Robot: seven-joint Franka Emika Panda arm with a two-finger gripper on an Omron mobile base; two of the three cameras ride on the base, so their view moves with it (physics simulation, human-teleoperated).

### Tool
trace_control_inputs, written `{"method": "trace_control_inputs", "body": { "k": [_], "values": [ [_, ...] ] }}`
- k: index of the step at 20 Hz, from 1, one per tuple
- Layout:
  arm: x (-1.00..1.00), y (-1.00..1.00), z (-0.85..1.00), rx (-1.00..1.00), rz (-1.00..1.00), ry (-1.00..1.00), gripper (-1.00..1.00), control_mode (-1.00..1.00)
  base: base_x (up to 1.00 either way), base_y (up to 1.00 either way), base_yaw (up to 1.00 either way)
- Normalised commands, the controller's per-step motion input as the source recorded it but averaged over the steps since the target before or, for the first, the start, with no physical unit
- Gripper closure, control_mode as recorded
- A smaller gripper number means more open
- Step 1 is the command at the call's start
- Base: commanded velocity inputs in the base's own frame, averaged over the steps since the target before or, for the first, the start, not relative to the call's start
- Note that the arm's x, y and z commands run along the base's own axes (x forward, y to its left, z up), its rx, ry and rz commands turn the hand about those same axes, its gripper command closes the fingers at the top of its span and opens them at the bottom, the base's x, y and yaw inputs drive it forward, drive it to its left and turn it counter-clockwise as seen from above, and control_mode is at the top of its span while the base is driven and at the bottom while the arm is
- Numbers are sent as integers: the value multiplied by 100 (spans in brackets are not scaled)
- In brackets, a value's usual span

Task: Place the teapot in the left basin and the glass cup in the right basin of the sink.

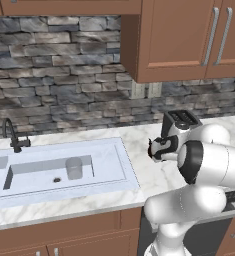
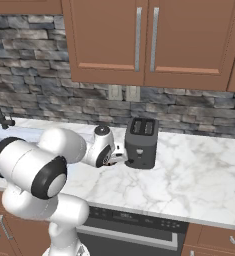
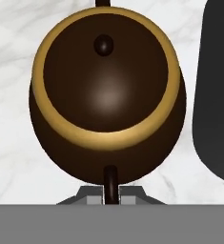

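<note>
Teapot (image 3: 106, 95) upright, handle twd gripper (image 3: 111, 196).

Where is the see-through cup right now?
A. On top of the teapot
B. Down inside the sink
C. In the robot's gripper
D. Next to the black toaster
B. In the left base view the glass cup stands upright down in a basin of the sink, beside the round drain hole, while the toaster sits farther right on the counter.

Black toaster (image 2: 141, 142) on marble counter (image 2: 199, 180); stone backsplash (image 1: 49, 75), wooden cabinets (image 2: 139, 40) above
</note>
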Motion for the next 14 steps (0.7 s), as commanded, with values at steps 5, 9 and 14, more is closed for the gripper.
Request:
{"method": "trace_control_inputs", "body": {
  "k": [5, 9, 14],
  "values": [
    [-30, 9, 16, 0, 0, -3, 100, -100, 0, 0, 0],
    [-29, 13, 23, 0, 0, 0, 100, -100, 0, 0, 0],
    [-22, 14, 27, 0, 0, 0, 100, -100, 0, 0, 0]
  ]
}}
